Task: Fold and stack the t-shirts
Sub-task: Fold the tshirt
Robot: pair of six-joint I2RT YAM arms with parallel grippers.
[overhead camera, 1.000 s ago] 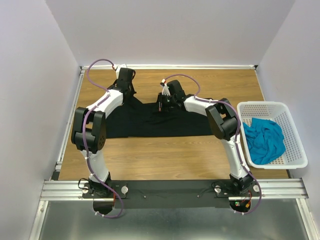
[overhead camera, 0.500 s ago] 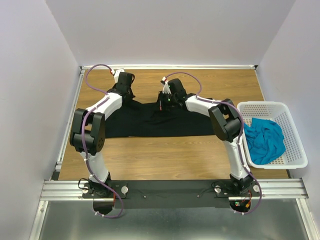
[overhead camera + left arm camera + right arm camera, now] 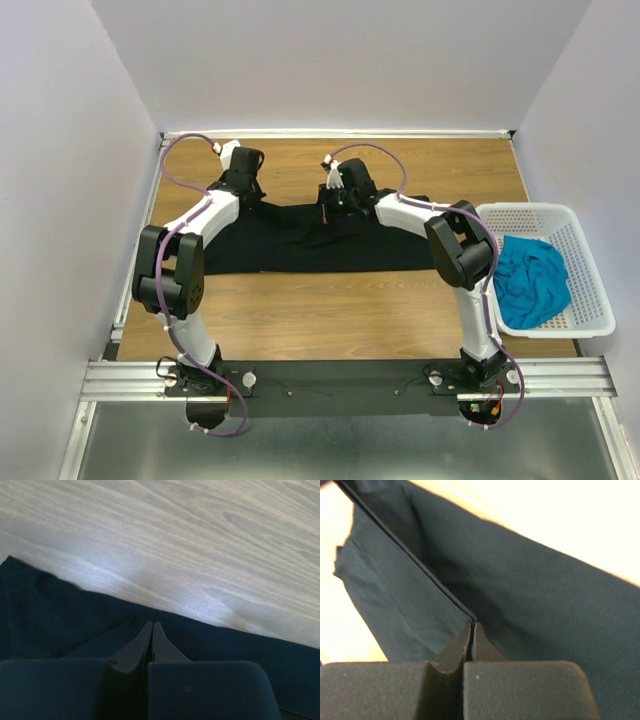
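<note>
Closest in, a bare strip of the wooden counter [image 3: 330, 310] runs along its near edge, where the two arms are bolted. At the right edge, about halfway back, stands a white plastic basket [image 3: 598, 300], and the teal-blue t-shirt [image 3: 530, 280] lies crumpled in a heap inside it, with no clear direction to it. Level with it, and spread across the middle of the counter, lies the black t-shirt [image 3: 300, 245]. It is flattened into a wide band whose long axis runs from the left edge toward the right edge, parallel to the near edge. Its near hem is straight, its far edge uneven, and which end is the collar cannot be made out. Both arms reach over the cloth to that far edge. The right gripper [image 3: 335, 208] is near the middle of it. In the right wrist view this gripper [image 3: 471, 630] is pressed together on a raised seam of the black cloth, pinching it, with a fold hanging away on either side. The left gripper [image 3: 243, 185] is at the far left end of the shirt, toward the far left corner. In the left wrist view this gripper [image 3: 152, 630] is also pressed together, the black cloth drawn up in a small ridge to its tips, just short of the cloth's border. Beyond the border only bare wood shows.
</note>
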